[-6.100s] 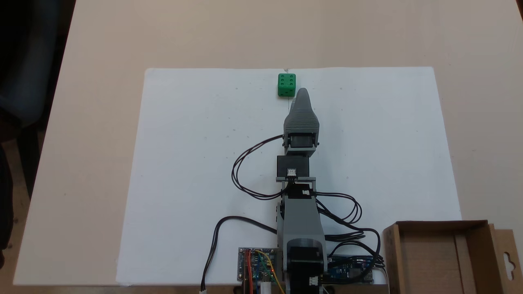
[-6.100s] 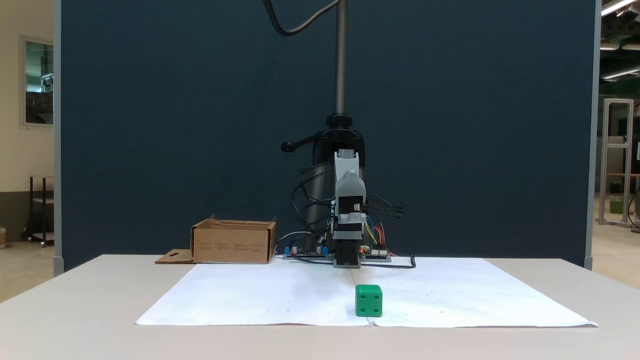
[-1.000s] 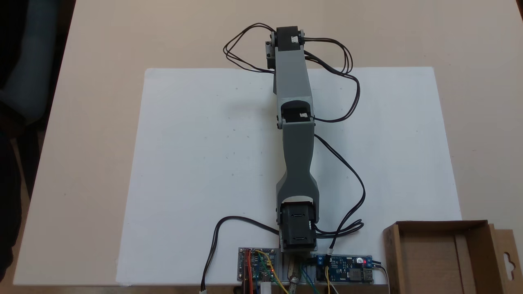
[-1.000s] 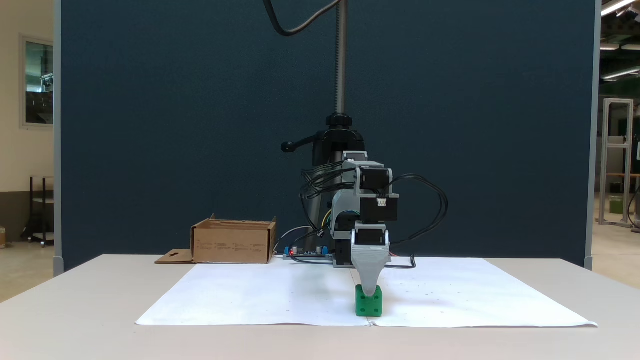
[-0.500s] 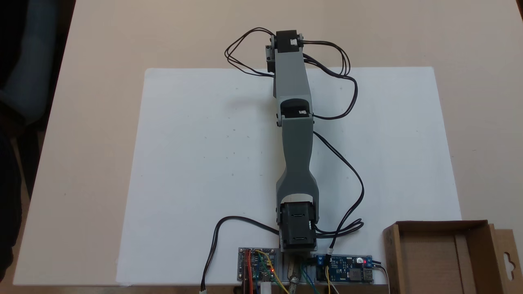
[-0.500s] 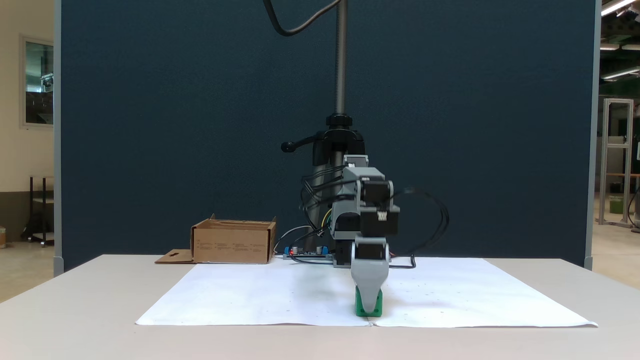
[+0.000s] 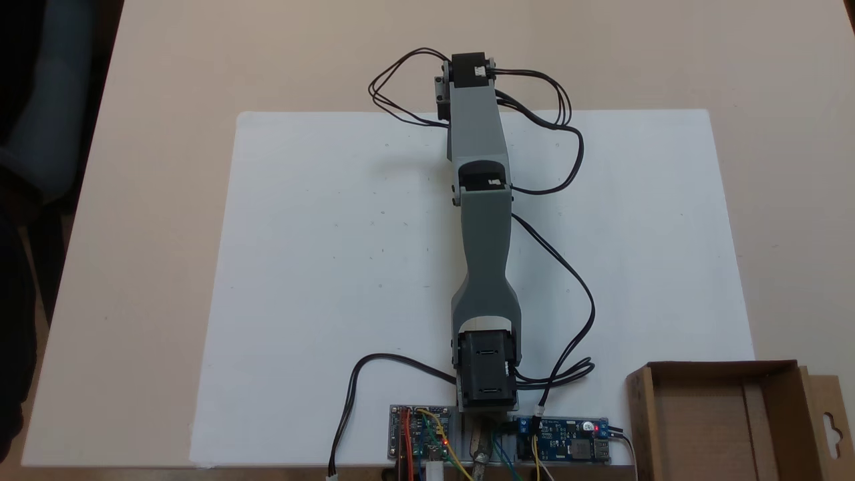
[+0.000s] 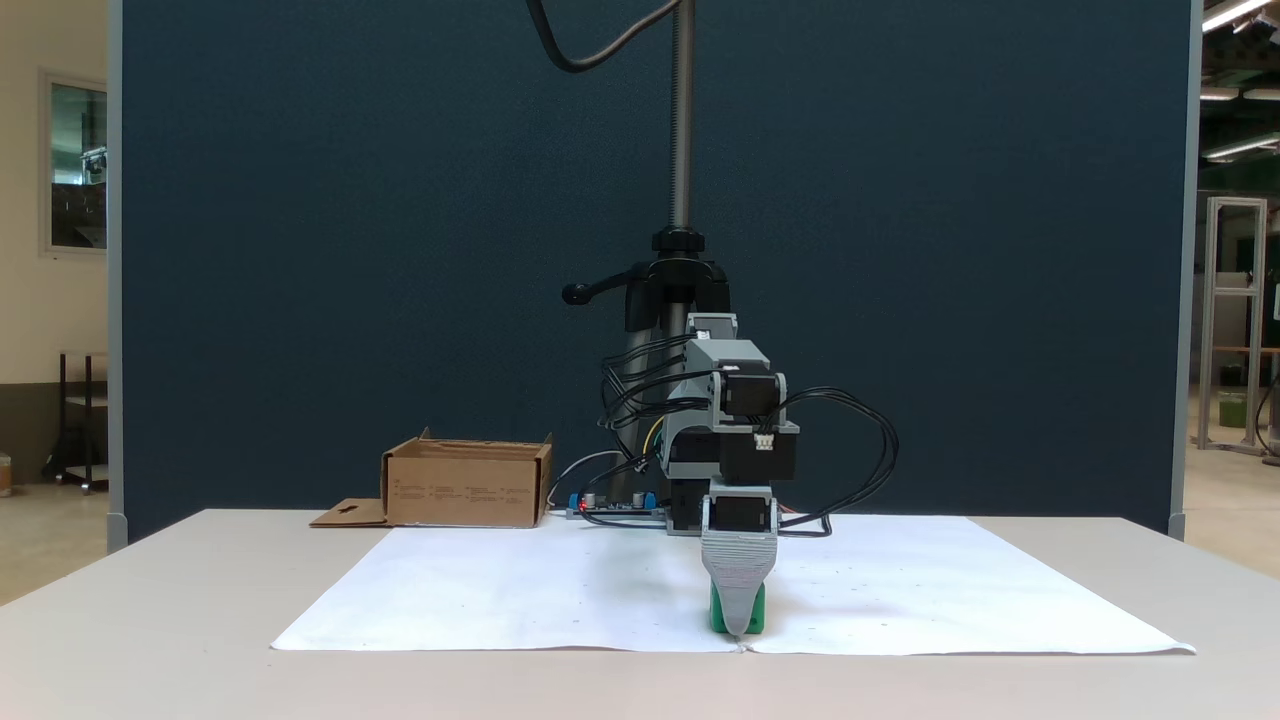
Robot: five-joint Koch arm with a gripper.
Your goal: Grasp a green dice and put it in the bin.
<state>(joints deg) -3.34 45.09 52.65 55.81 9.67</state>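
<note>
Standing at the near edge of the white paper sheet (image 8: 500, 600), the gripper (image 8: 740, 625) points down at a slant in a fixed view, its grey tapered jaw reaching to the sheet surface. One jaw lies in front and covers whatever sits behind it, so whether the jaws are spread or pressed together cannot be told.

The green dice (image 8: 758, 610) sits directly behind that front jaw, resting on the sheet. Green shows on both sides of the jaw's lower taper, more on the right. Contact between jaw and dice appears likely, but a firm pinch cannot be confirmed from this angle.

Above the gripper, the wrist motors and black cables (image 8: 860, 440) stack upward. In a fixed view from above, the arm (image 7: 482, 227) is stretched out nearly straight from its base, and its far end overhangs the far edge of the sheet (image 7: 334, 234).

Behind the gripper, at the arm's base, circuit boards (image 7: 564, 449) with coloured wires lie flat on the table (image 7: 167, 67).

The bin (image 8: 467, 483) stands well apart from the gripper, back beside the base and to the left in that front-on fixed view; from above it is at lower right (image 7: 641, 414). Its hang-tab flap (image 7: 828, 421) lies on the side away from the arm. The visible part of its interior holds no dice.

Farthest back stand a dark blue partition (image 8: 300, 250) and a camera pole (image 8: 682, 120).
</note>
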